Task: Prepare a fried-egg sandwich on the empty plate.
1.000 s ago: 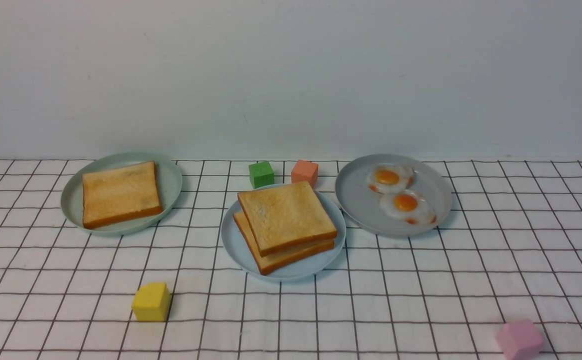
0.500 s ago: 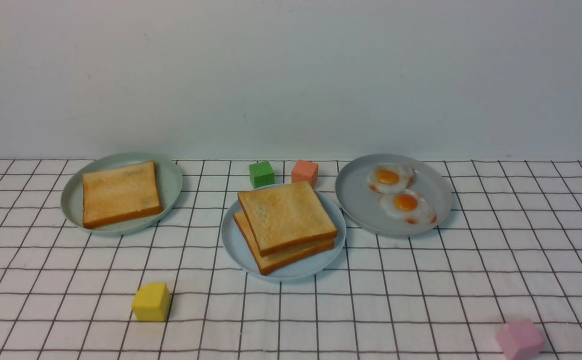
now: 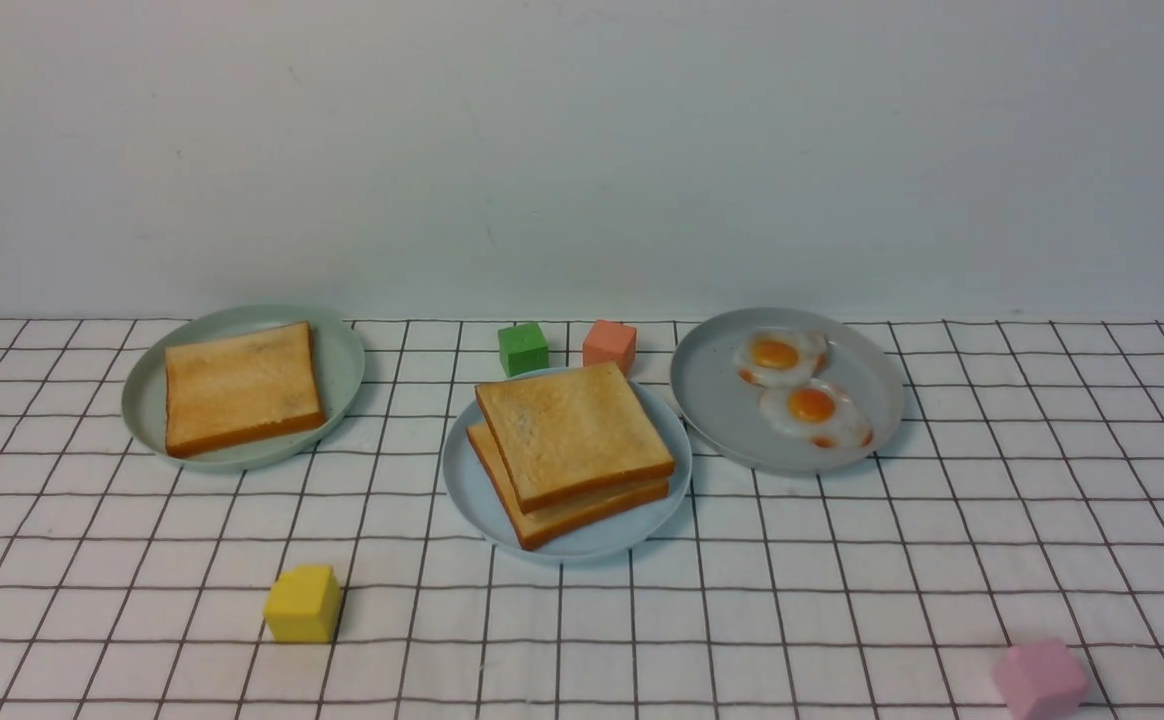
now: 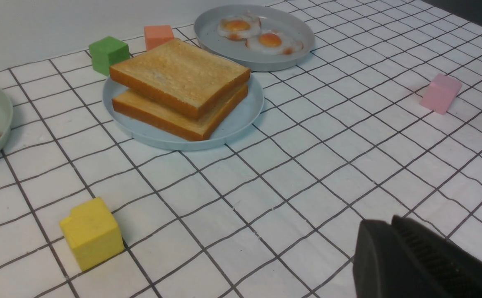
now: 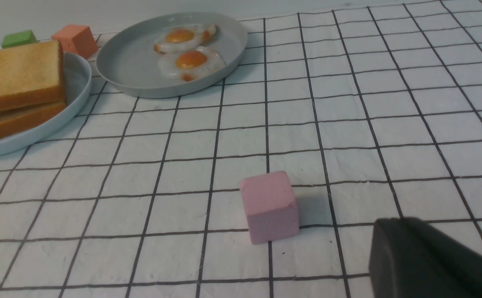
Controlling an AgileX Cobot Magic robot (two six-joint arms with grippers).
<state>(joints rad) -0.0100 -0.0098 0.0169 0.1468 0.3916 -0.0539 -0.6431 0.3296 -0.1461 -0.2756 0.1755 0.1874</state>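
Stacked toast slices (image 3: 577, 430) unmoved on the light blue plate (image 3: 467, 490), both arms' jaws clenched.

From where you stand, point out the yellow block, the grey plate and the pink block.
Yellow block (image 3: 302, 606), front view, its front face.
Grey plate (image 3: 717, 405), front view, bare surface left of the eggs.
Pink block (image 5: 267, 193), right wrist view, its upper face.

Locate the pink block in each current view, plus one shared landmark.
Front: pink block, bottom edge, toward the right corner.
Left wrist: right side of the picture, above mid-height.
Right wrist: just right of centre, below mid-height.
Shared landmark: grey plate with two fried eggs, whole in all three.
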